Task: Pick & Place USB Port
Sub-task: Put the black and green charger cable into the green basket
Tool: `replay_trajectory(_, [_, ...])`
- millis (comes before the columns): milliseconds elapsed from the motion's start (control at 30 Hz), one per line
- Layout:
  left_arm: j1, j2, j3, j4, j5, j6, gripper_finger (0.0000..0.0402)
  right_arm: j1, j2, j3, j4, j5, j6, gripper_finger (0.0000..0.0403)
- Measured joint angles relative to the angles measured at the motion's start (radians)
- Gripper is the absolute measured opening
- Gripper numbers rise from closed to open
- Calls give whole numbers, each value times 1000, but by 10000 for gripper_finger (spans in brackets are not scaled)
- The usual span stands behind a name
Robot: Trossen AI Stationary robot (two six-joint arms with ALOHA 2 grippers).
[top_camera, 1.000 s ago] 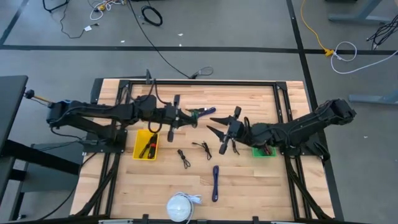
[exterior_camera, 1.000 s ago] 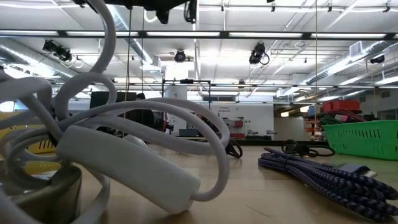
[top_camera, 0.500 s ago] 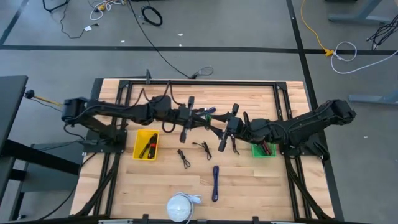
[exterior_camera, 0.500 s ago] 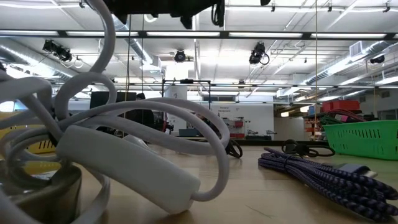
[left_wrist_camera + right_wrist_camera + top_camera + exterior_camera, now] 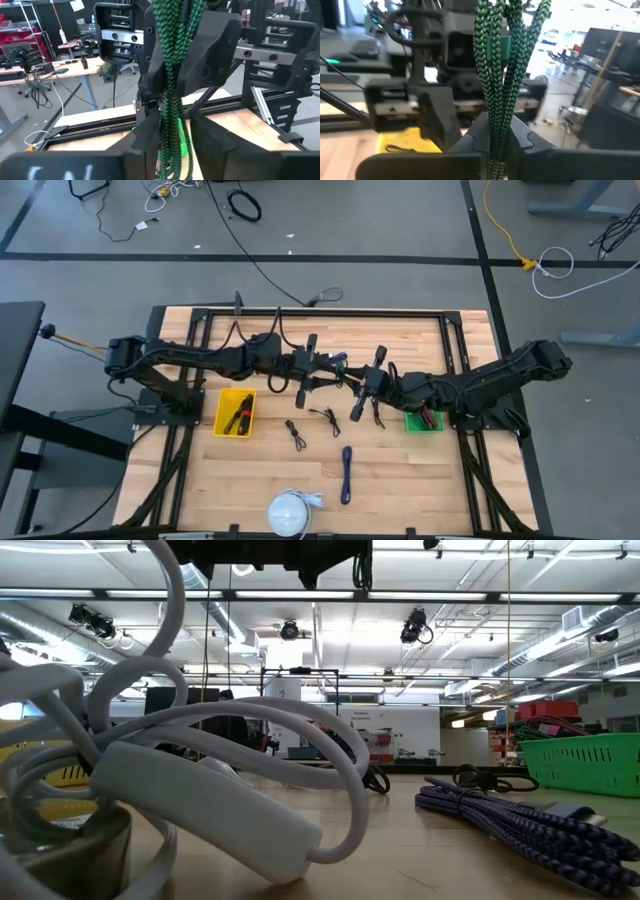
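Taking the coiled white cable (image 5: 290,513) at the table's near edge as the mark: it fills the low view's foreground (image 5: 190,790), and just beyond it lies a dark blue braided cable (image 5: 346,472), seen in the low view to its right (image 5: 510,820). Farther from the white cable, two small black cables (image 5: 295,433) lie on the wooden table (image 5: 400,480). To the left at about that depth sits a yellow bin (image 5: 235,412) with dark pieces inside; to the right, a green bin (image 5: 424,422), partly under the right arm.

Farther still, above the middle of the table, the two grippers meet around the green braided USB cable (image 5: 332,363), which hangs in the air between them. The right gripper (image 5: 354,385) has its fingers pressed together on the bundle; in its wrist view the green cable (image 5: 507,60) rises straight from between the closed fingers. The left gripper (image 5: 322,367) faces it, and in its wrist view the cable (image 5: 172,75) runs down between its fingers (image 5: 145,135), which stand slightly spread on either side of the strands; whether they touch the strands cannot be told.

Beyond the table lies grey floor with loose cords.
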Motion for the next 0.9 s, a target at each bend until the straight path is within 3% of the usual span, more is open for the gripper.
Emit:
replay_trajectory(167, [11, -39, -2, -104, -14, 20, 139, 29, -60, 0, -185, 166, 75, 20])
replay_trajectory(333, [33, -120, -1, -273, -90, 57, 136, 69, -156, 0, -448, 209, 281, 20])
replay_trajectory(700, [44, -282, -2, -611, -271, 124, 121, 160, -215, -1, -1310, 249, 1150, 20])
replay_trajectory(900, [45, -297, -1, -751, -304, 113, 121, 206, -217, -92, -1426, 172, 1451, 20])
